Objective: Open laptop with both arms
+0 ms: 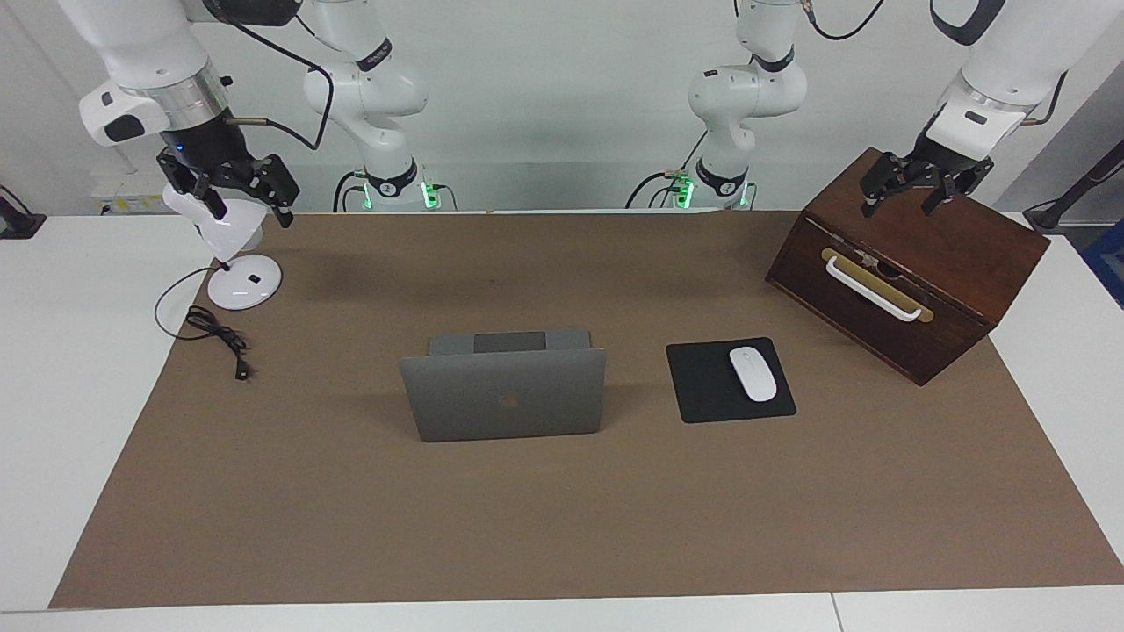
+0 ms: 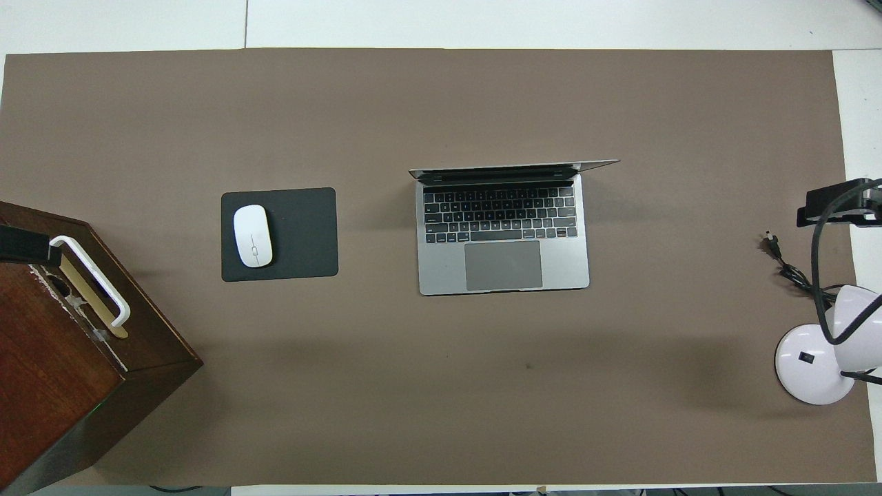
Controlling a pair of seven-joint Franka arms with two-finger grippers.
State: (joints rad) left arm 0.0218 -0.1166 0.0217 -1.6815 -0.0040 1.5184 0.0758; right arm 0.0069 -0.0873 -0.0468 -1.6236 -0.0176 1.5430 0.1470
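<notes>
The silver-grey laptop [image 1: 505,395] stands open in the middle of the brown mat. Its lid is upright, with the dark apple logo on its back. In the overhead view the laptop [image 2: 503,265] shows its keyboard and trackpad, which face the robots. My left gripper [image 1: 900,209] hangs open and empty over the wooden box, away from the laptop. My right gripper [image 1: 250,213] hangs open and empty over the desk lamp. Only a black part of each gripper shows in the overhead view.
A black mouse pad [image 1: 702,391] with a white mouse [image 1: 752,374] lies beside the laptop toward the left arm's end. A dark wooden box [image 1: 957,272] with a white handle stands at that end. A white desk lamp [image 1: 244,283] and a black cable [image 1: 219,338] are at the right arm's end.
</notes>
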